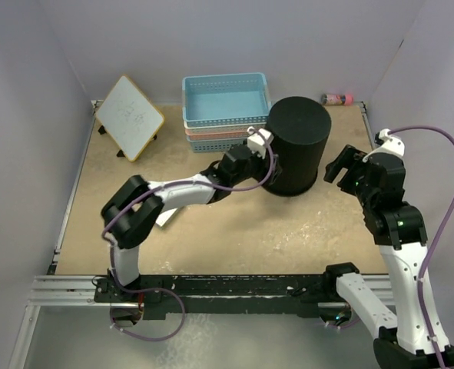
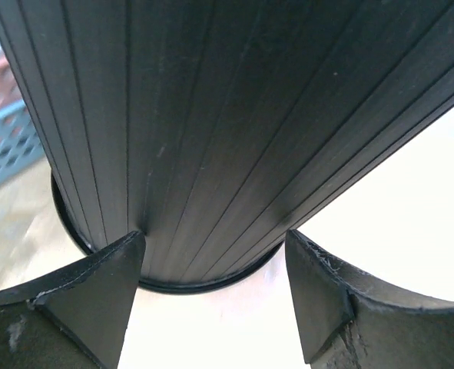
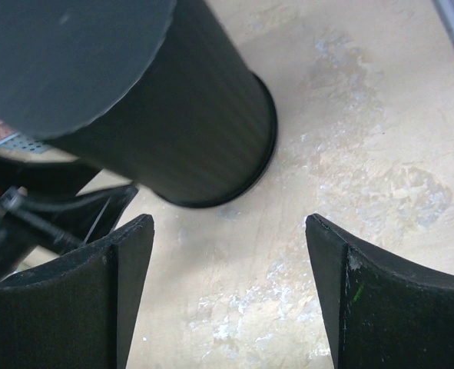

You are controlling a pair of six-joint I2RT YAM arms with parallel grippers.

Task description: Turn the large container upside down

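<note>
The large container is a tall round black wastebasket standing at the back middle of the table, flat closed end up and wide rim down on the board. My left gripper is at its left side. In the left wrist view the ribbed wall of the container fills the frame, and the left gripper has its fingers spread wide, tips right at the wall just above the rim. My right gripper hangs open to the right of the container, apart from it. Only bare board lies between the right gripper's fingers.
A stack of lattice baskets, blue one on top, stands right behind and left of the container. A small whiteboard leans at the back left. A small pink object lies at the back right edge. White walls enclose the table.
</note>
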